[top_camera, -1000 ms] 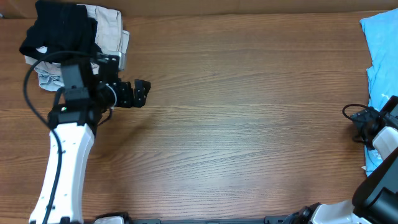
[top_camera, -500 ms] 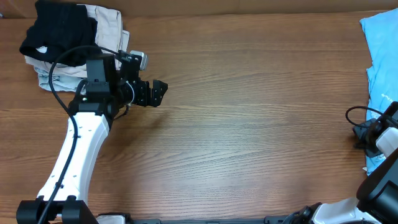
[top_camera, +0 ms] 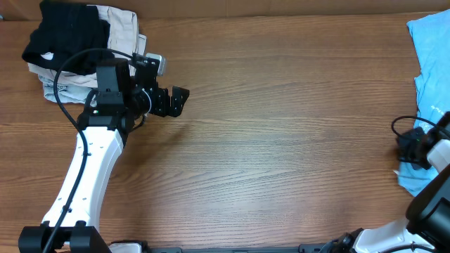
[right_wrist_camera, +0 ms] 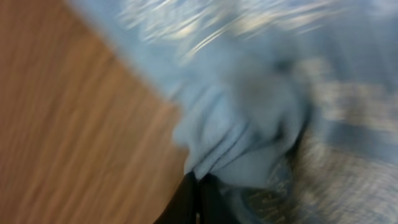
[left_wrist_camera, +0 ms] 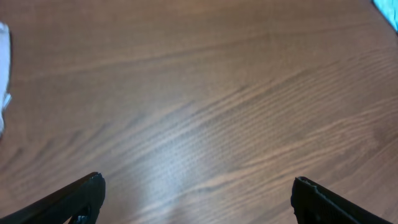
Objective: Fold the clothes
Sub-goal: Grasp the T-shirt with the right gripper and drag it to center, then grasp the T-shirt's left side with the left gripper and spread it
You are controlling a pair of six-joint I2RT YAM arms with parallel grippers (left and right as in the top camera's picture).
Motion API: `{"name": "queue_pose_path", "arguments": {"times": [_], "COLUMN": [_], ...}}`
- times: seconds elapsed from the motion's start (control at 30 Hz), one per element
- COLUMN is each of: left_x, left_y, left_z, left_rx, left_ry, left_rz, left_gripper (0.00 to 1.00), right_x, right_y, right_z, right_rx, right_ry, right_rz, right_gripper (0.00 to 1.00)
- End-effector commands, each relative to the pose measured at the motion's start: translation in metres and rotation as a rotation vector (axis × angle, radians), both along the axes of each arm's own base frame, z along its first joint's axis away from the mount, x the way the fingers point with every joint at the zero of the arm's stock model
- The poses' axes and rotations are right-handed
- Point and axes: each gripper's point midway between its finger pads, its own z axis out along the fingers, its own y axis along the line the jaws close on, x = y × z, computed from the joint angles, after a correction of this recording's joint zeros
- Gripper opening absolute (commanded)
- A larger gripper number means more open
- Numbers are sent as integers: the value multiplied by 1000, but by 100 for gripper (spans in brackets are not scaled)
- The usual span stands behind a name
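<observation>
Where my right pincer meets the one blue shirt, its jaws are pressed fully together with a bunch of the cloth gathered at their tips. The wrist view is blurred, so I cannot tell how much cloth is caught. From overhead, that pincer sits at the right edge of the tabletop, on the shirt's inner border. The shirt lies crumpled along that right edge. Its long axis runs from the near side toward the far corner, and part of it is cut off by the frame. I cannot tell which end is the collar.

My left pincer is well apart from the shirt, over on the left half. Its two fingers stand spread as wide as they go, with nothing but bare wood between them.

Farthest off, in the far left corner just behind my left arm, is one pile of folded garments. A black one lies on top, with a beige one and a pale one beneath.
</observation>
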Motion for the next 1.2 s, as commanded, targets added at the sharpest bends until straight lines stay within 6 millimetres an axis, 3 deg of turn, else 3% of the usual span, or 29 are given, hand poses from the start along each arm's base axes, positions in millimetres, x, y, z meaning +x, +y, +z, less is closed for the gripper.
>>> {"name": "queue_pose_path", "arguments": {"times": [0.0,0.17,0.27,0.47,0.73,0.83,0.93,1.03,1.17], "left_x": [10,18,21,28,37,38,39,39,31], "left_y": [-4,-2,2,23,62,72,77,70,35], "left_z": [18,28,30,26,29,30,32,35,44], "left_rx": [0,-19,-8,60,98,96,96,74,-36], "left_ry": [-72,-112,-123,-128,-146,-147,-155,-164,-175], "left_rz": [-26,2,16,108,228,254,265,236,74], "left_gripper": [97,98,97,98,98,98,98,100,100], "right_x": [15,44,59,72,76,80,88,102,123], "right_y": [95,178,244,343,495,510,503,468,398], "right_z": [-30,-14,19,88,138,146,149,150,148], "right_rx": [237,294,386,362,362,371,375,354,302], "right_ry": [12,13,4,28,-210,-260,-273,-246,-181], "right_rz": [240,505,733,1038,1265,1261,1224,1140,969], "right_gripper": [4,4,4,4,8,18,29,49,58]}}
